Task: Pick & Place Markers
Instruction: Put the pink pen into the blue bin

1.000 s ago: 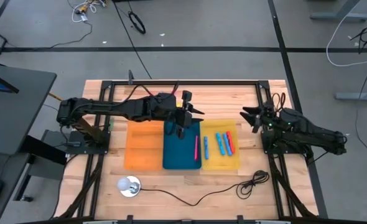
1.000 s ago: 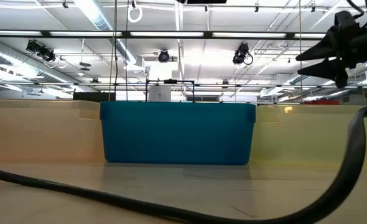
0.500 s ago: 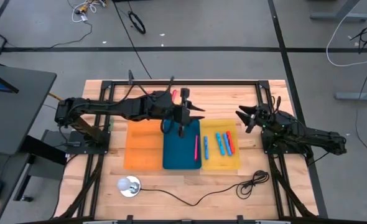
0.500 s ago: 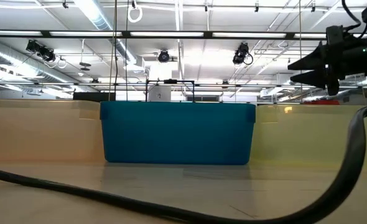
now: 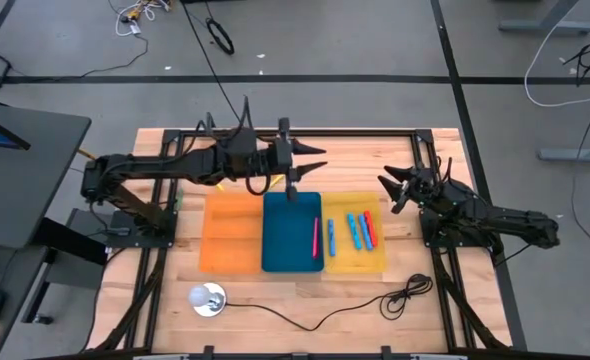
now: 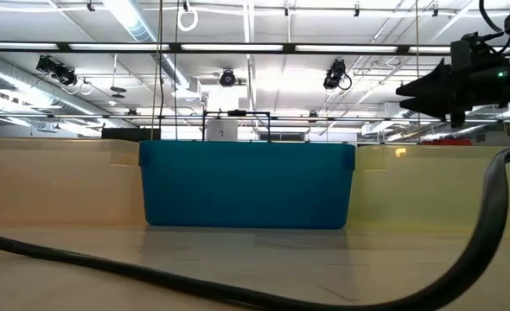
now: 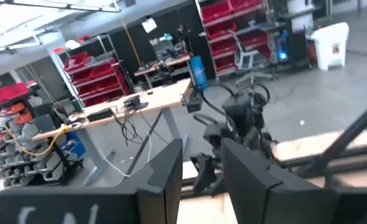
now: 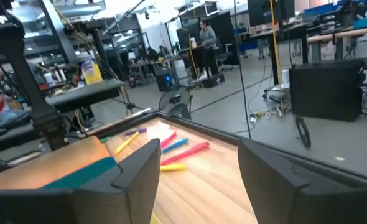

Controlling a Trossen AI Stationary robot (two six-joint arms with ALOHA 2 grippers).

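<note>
Three trays stand side by side mid-table: orange [image 5: 233, 232], blue [image 5: 287, 240] and yellow [image 5: 345, 255]. A pink marker [image 5: 315, 237] lies in the blue tray. Several blue markers [image 5: 355, 230] and a red one [image 5: 369, 228] lie in the yellow tray. More loose markers [image 8: 174, 149], pink, blue, red and yellow, lie on the bare wood toward the far edge. My left gripper [image 5: 318, 170] hangs open and level above the blue tray's far end, with nothing between its fingers [image 7: 202, 168]. My right gripper [image 5: 387, 190] is open and empty near the yellow tray's far right corner, pointing toward the table's left.
A black cable [image 5: 355, 305] winds over the table's near part and crosses the low view [image 6: 238, 285]. A small white round object [image 5: 206, 297] sits near the front left. A black metal frame [image 5: 315, 131] runs along the table's edges.
My left gripper has risen from over the blue tray, tipping from a downward slant to level. My right gripper has sunk a little and rolled. The markers in the trays have kept still.
</note>
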